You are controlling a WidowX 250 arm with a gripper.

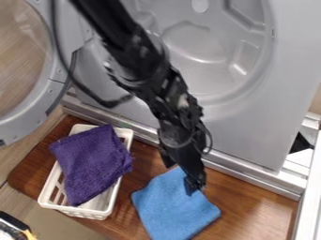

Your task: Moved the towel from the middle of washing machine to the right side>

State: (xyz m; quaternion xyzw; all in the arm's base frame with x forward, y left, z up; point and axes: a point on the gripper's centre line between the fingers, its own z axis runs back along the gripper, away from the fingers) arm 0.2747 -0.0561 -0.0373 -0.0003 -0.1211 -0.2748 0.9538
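The black gripper [180, 175] hangs down over the wooden board, right of centre in the lower half of the view. Its fingers stand apart, so it is open, one beside the upper corner of the blue towel [171, 206] and the other over that towel's upper right part. The blue towel lies spread on the board in front of the washing machine [251, 126]. Whether the fingertips touch the cloth I cannot tell. A purple towel [91, 161] lies across a white basket [106, 211], left of the gripper.
The machine's round door [39, 101] stands swung out at the left. Under basket and blue towel is the brown wooden board [251, 201], with a metal rail [244, 174] along its back edge. A white frame [308, 206] borders the right side. A dark object [12, 227] sits at the lower left.
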